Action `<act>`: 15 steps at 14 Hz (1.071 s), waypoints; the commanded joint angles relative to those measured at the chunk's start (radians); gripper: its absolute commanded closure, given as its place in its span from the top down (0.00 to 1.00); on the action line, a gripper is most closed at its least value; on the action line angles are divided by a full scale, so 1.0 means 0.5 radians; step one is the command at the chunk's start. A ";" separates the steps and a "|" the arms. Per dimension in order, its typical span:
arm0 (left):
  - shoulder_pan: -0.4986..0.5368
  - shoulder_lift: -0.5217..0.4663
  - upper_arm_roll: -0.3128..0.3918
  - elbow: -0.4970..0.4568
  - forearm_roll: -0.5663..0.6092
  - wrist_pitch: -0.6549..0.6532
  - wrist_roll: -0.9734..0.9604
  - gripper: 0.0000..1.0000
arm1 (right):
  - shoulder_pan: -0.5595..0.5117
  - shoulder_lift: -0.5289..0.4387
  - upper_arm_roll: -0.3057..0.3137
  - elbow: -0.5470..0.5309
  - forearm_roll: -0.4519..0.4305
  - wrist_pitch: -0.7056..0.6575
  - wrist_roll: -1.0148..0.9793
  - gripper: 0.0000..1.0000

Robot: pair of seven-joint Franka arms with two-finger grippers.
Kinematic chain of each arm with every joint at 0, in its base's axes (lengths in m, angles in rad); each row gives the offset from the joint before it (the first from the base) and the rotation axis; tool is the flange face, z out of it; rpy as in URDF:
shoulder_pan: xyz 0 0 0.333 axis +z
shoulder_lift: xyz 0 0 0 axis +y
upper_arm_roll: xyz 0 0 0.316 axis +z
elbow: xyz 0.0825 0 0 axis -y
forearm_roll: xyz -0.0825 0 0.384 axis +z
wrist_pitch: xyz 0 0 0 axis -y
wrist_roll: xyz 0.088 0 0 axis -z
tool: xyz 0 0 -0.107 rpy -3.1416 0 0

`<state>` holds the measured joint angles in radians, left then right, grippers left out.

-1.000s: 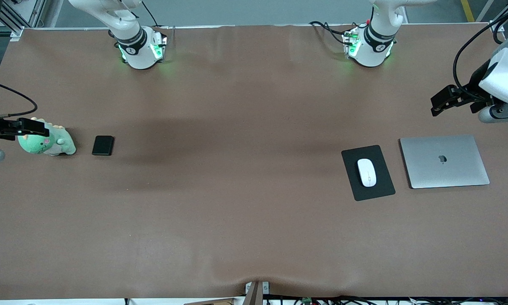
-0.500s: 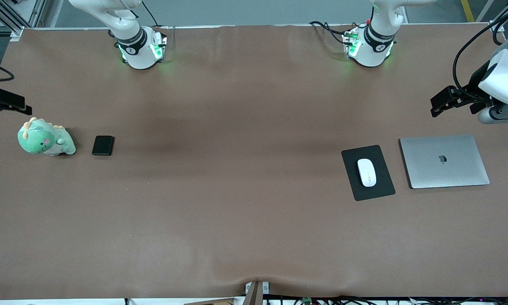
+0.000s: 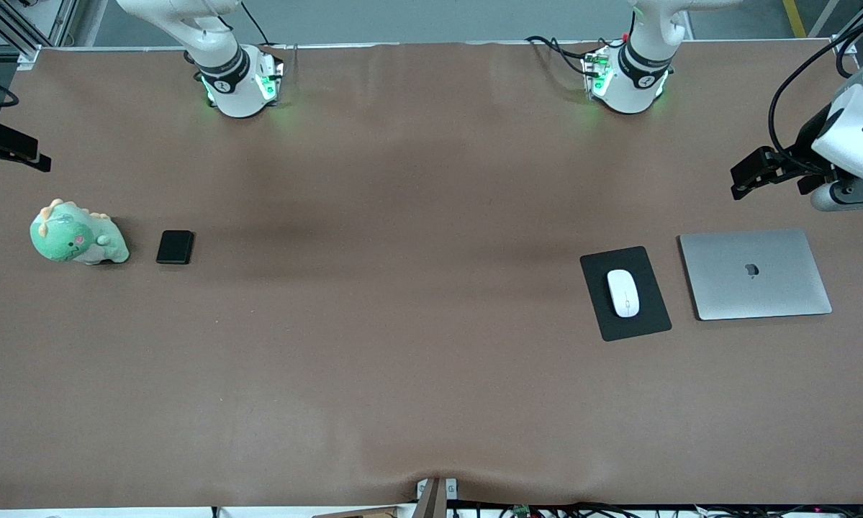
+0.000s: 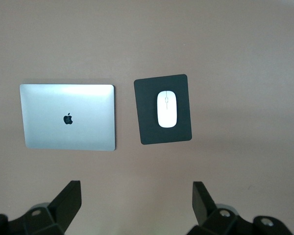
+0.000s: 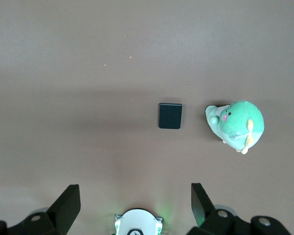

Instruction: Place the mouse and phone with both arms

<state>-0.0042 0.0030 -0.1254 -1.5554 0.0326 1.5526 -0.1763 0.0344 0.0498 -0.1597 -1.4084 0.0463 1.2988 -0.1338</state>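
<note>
You are looking across a long brown table from the front camera, with both arm bases along its top edge. Starting at the right arm's end: the right gripper hangs in the air at the table's edge, raised above the surface, and its wrist view shows the two fingers spread wide with nothing between them. Below it on the table sits a green plush dinosaur, and just beside that, toward the middle of the table, the phone lies flat, a small black slab. The plush and the phone are close but apart, with a thin strip of table showing between them. Nothing lies on the phone.

The middle of the table carries only soft shadows.

Toward the left arm's end you reach a black mouse pad, and the mouse rests on it, white and oval, roughly centred, its length running toward the camera. Just beside the pad, still farther toward that end, lies a closed silver laptop; a narrow gap parts the two. The left gripper hangs over bare table near the laptop's edge farther from the camera, and in its wrist view the fingers stand wide apart, holding nothing
</note>
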 commanded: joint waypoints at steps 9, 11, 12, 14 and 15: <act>-0.007 -0.012 0.015 -0.016 -0.032 0.043 0.061 1.00 | -0.142 -0.173 0.187 -0.196 0.036 0.099 0.093 1.00; -0.010 -0.012 0.015 -0.016 -0.032 0.046 0.061 1.00 | -0.112 -0.173 0.190 -0.178 -0.016 0.105 0.083 1.00; -0.010 -0.012 0.015 -0.016 -0.029 0.046 0.061 1.00 | -0.090 -0.176 0.187 -0.178 -0.037 0.102 0.083 1.00; -0.013 -0.012 0.015 -0.016 -0.028 0.043 0.061 1.00 | -0.087 -0.173 0.175 -0.178 -0.037 0.093 0.087 1.00; -0.016 -0.012 0.015 -0.012 -0.028 0.043 0.064 1.00 | -0.087 -0.173 0.172 -0.178 -0.037 0.090 0.087 1.00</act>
<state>-0.0051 0.0031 -0.1256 -1.5555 0.0327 1.5640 -0.1762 0.0003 -0.0195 -0.0835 -1.4925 0.0393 1.3489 -0.0965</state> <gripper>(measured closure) 0.000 0.000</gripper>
